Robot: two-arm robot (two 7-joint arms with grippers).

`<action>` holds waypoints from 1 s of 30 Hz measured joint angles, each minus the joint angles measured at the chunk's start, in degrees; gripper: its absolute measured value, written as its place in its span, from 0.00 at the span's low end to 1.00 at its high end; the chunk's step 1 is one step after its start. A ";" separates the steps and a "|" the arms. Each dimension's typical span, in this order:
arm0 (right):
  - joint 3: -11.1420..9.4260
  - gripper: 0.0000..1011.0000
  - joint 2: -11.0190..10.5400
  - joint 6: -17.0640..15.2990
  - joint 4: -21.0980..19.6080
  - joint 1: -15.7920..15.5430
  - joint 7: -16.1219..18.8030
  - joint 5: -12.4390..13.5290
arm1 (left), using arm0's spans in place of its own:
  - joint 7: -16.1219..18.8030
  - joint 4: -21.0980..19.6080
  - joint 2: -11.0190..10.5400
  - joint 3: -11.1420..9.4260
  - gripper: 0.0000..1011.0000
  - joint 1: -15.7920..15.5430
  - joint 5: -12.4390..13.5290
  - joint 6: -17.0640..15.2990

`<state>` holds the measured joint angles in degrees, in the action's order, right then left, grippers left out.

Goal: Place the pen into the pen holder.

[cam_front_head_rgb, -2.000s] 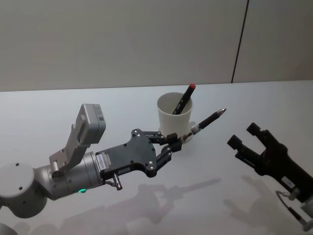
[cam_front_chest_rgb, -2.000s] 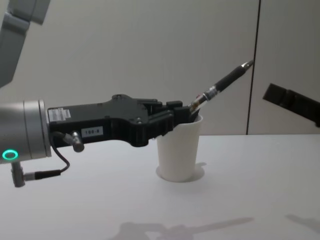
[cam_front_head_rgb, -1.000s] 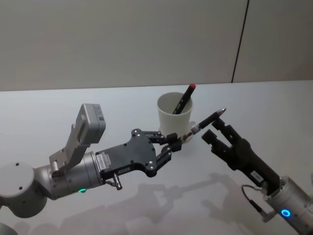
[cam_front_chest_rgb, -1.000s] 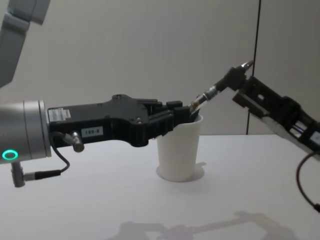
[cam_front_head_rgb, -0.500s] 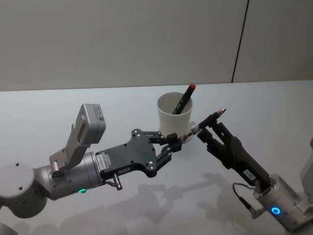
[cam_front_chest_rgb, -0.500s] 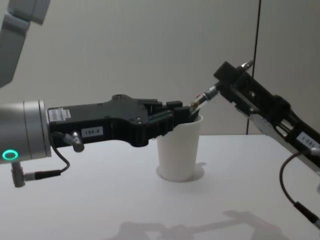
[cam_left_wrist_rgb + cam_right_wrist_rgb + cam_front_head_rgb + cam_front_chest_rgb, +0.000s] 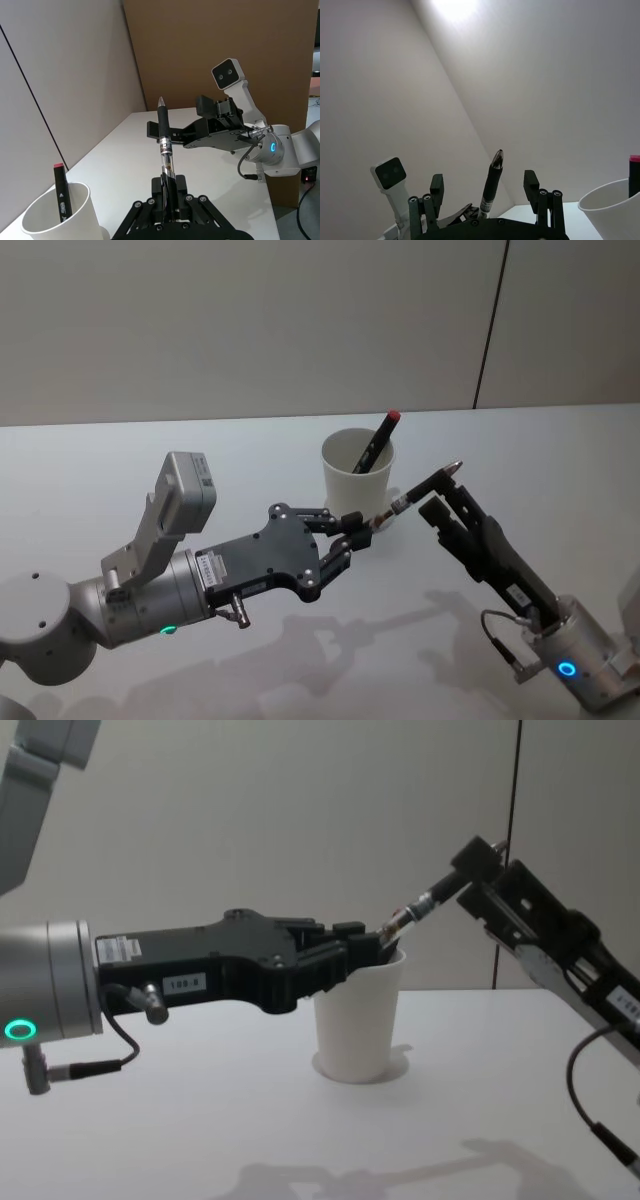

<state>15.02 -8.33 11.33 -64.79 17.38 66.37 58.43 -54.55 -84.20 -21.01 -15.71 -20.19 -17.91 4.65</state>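
**Right hand moved in on the pen, apparently for a handover**

The left hand [image 7: 360,530] was clamped on the lower end of the pen [image 7: 425,487]. It held the pen in the air just beside the pen holder [image 7: 352,485], slanting up toward the robot's right with its metal tip uppermost. That grip and that slant had not changed over the last 2 seconds.

The right hand [image 7: 445,502] had moved. 2 seconds ago it hung well off to the right. Since then it had swept in, and its fingers now stood apart on either side of the pen's upper half, not yet touching it. Against 0.5 seconds ago it had eased back a little toward the tip.

The pen holder, a white paper cup, stood upright on the tabletop [image 7: 120,460]. A red-capped marker [image 7: 378,443] already leaned inside it.

I judged this to be a handover. The right hand would have to close on the barrel before the left let go, and only then could the pen be tipped into the cup. Letting go too early would likely drop the pen.
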 joint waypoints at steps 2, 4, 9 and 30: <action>-0.04 0.99 0.06 0.25 0.52 0.21 0.42 0.50 | 0.01 0.00 0.00 0.00 0.17 0.00 0.00 0.00; -0.07 0.99 0.13 0.43 0.99 0.41 0.75 0.89 | 0.00 0.00 0.00 0.00 0.17 0.00 0.00 0.00; -0.07 0.99 0.30 0.74 1.92 0.86 1.35 1.54 | 0.00 0.00 0.00 0.00 0.17 0.00 0.00 0.00; 0.85 0.83 1.42 1.04 5.16 3.05 2.51 1.92 | 0.00 0.00 0.00 0.00 0.17 0.00 0.00 0.00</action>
<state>15.87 -6.91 12.36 -59.63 20.43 68.88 60.35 -54.55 -84.20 -21.01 -15.71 -20.19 -17.91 4.65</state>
